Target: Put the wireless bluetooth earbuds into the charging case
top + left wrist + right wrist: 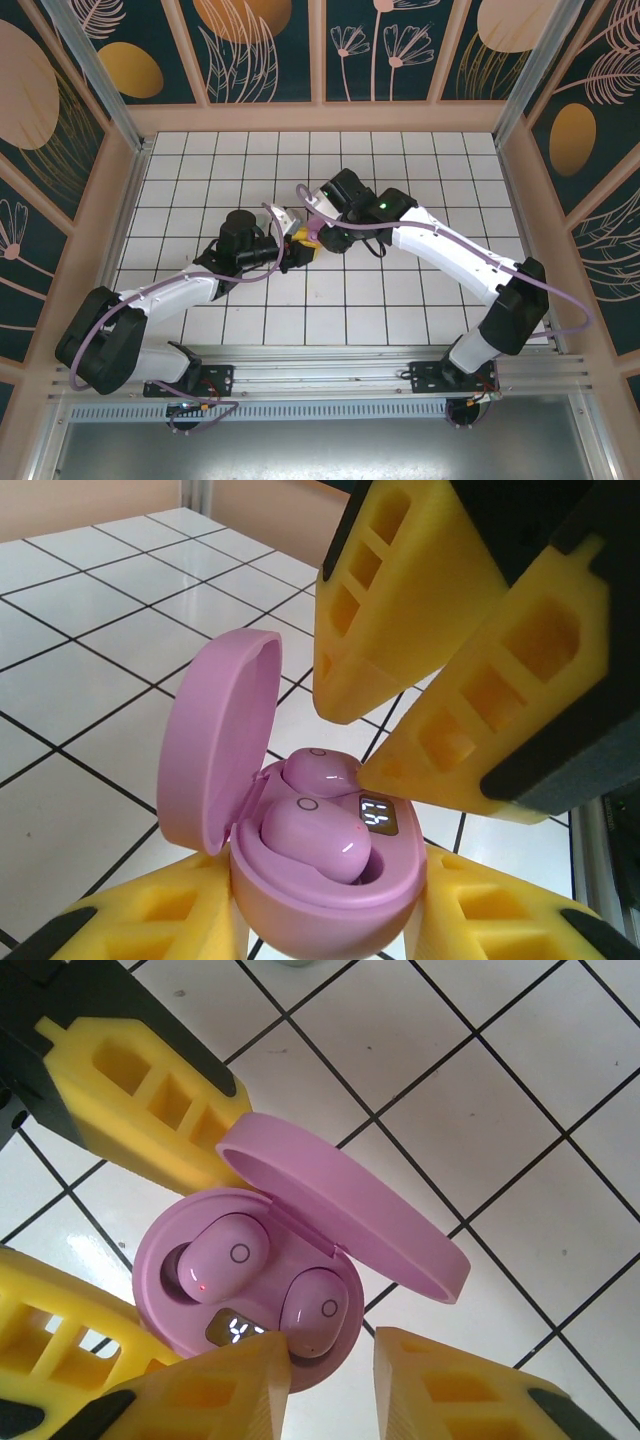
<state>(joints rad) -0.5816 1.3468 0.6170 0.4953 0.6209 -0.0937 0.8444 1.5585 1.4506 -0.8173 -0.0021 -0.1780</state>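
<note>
Yellow-fingered, the left tool clamps the pink charging case from both sides, lid tilted open toward 9 o'clock. Two purple-pink earbuds sit in its wells beside a lit display. At 1 o'clock the right tool hangs empty, jaws slightly parted, one fingertip at the farther bud, over the white-tiled counter.

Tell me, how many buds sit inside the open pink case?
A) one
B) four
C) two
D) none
C: two pink buds lie side by side in the wells of the case, whose lid is up.
</note>
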